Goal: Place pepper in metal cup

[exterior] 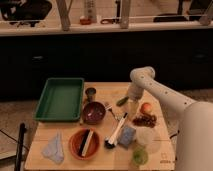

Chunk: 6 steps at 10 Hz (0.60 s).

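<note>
The pepper (122, 101), small, dark green and elongated, lies on the wooden table (107, 162) right of the middle. The metal cup (90, 93), a small grey cylinder with a dark inside, stands upright left of it, beside the green tray. My gripper (129, 104) points down at the end of the white arm, right beside the pepper's right end and about level with the table. I cannot tell whether it touches the pepper. The cup is well over a hand's width left of the gripper.
A green tray (60, 98) lies at the left. A dark maroon bowl (93, 112) sits below the cup. An orange bowl (85, 143), a blue cloth (54, 148), a black-handled brush (116, 132), an orange-red fruit (146, 107) and a pale green lump (140, 157) lie around.
</note>
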Motion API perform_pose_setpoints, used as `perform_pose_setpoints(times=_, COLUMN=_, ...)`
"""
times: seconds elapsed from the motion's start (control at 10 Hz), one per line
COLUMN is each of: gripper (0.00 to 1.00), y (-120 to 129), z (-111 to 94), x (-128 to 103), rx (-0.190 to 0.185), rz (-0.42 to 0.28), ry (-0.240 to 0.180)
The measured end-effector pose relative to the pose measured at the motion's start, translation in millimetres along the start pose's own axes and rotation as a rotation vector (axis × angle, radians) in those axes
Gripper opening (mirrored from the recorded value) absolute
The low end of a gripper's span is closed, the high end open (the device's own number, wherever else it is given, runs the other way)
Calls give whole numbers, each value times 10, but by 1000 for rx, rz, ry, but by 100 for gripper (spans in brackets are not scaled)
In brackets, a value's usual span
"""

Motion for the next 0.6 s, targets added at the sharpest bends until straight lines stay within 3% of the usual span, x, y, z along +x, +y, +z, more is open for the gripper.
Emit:
perform_pose_setpoints(times=0.2, gripper=80, y=-41, z=-7, x=-114, rx=24, rz=-99, ry=7)
perform_pose_setpoints(times=0.6, gripper=80, y=-138, z=144, x=-144, rx=37, rz=-194, ry=0)
